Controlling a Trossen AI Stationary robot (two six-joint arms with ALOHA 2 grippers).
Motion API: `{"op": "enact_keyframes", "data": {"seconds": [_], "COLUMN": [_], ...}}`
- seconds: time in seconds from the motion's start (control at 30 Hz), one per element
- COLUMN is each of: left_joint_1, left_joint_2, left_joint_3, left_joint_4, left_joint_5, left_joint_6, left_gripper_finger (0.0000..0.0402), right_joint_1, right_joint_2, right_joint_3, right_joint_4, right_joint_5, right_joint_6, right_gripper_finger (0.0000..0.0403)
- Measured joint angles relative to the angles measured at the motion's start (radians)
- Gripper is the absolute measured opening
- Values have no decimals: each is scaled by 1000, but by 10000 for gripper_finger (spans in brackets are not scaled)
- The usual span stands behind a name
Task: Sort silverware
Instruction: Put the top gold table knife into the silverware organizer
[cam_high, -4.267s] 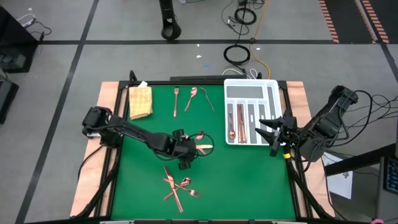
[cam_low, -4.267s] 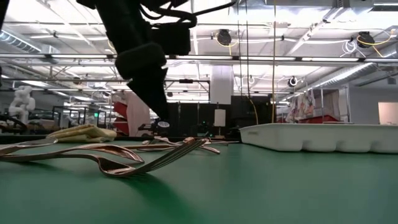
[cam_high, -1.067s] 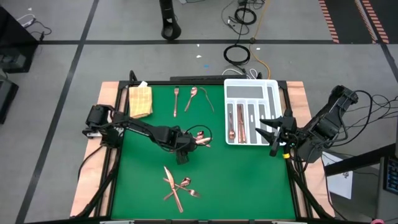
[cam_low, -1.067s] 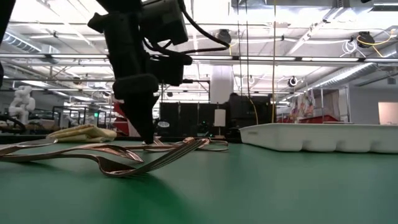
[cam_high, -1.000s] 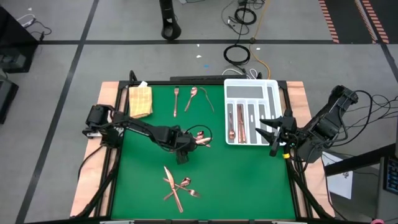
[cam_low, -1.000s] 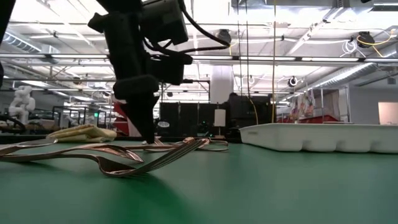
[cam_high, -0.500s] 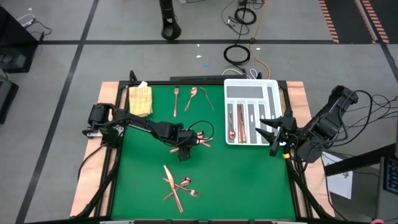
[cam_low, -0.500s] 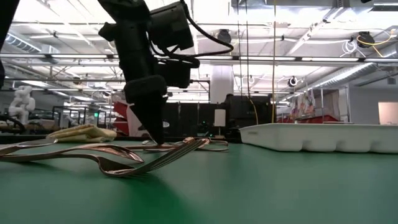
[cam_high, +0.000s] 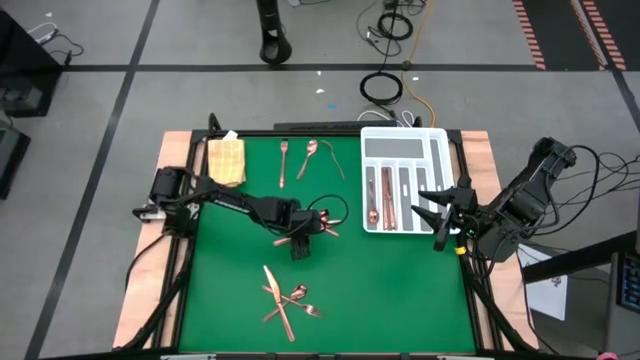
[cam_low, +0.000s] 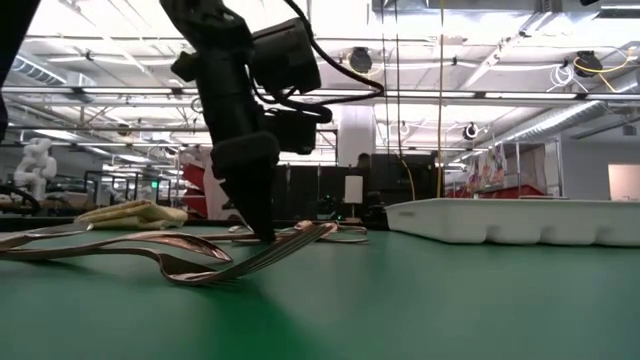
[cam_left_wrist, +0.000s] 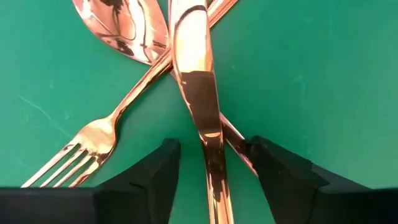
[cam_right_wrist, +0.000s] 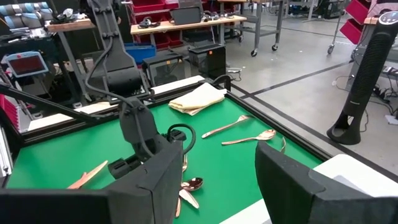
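A: Left gripper (cam_left_wrist: 211, 168) is down on the green mat (cam_high: 380, 280) mid-table, fingers spread either side of a copper knife (cam_left_wrist: 198, 93) crossing a fork (cam_left_wrist: 93, 146) and spoon (cam_left_wrist: 124, 28)

B: Right gripper (cam_high: 437, 213) waits open beside the white tray (cam_high: 440, 150), more cutlery inside it

One white tray (cam_high: 403, 150), one cloth (cam_high: 226, 162) (folded)

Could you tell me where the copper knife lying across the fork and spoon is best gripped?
Grip the copper knife across its narrow handle from straight above. It lies flat, on top of the fork and spoon, and the left hand already straddles it, fingers open.
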Motion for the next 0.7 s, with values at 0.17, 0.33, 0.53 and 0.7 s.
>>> {"op": "enact_keyframes", "data": {"seconds": [0.17,0.33,0.53,0.7], "left_joint_1": [14,37,49,48], "left_joint_2": [8,8,0,-15], "left_joint_3": [0,0,0,37], "left_joint_4": [-6,3,-1,-60], "left_joint_5": [18,48,59,40], "left_joint_6": [-1,-39,-103,-131], "left_gripper_finger": [103,30,30,30], "right_joint_1": [0,0,0,0], "right_joint_2": [0,0,0,0], "right_joint_3": [0,0,0,0], "right_joint_4": [0,0,0,0], "right_joint_5": [-1,-3,-3,-3], "right_joint_6": [0,0,0,0], "right_gripper_finger": [187,187,187,187]}}
